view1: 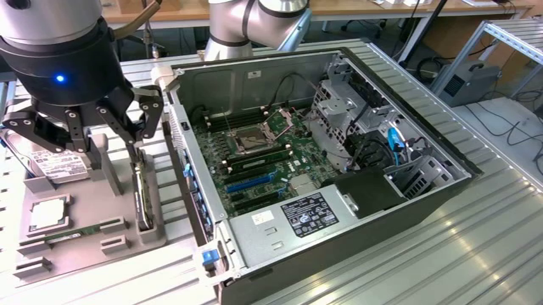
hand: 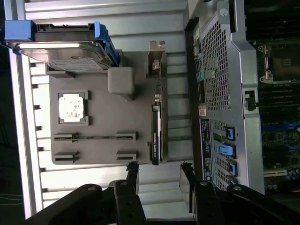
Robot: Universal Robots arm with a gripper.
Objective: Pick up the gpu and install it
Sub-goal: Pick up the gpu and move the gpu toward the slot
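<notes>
While the arm [view1: 60, 57] hung over the grey tray [view1: 72, 238] at the exterior view's left, its jaws stood released, wide apart and grasping nothing. Below them, in line with the gap, the gpu [view1: 144, 200] stood on edge in a slot along the tray side nearest the open case [view1: 280, 254]. Its silvery bracket was at the far end. A hard drive [view1: 51, 168] leaned at the tray's far corner. The card looked thin and sat close to the case wall. Jaws coming down off-centre could probably strike its top edge or the slot posts, or tip it. A grip on the cooler alone might slip, and a tilted card would likely miss its slot on the motherboard [view1: 254, 168].
</notes>
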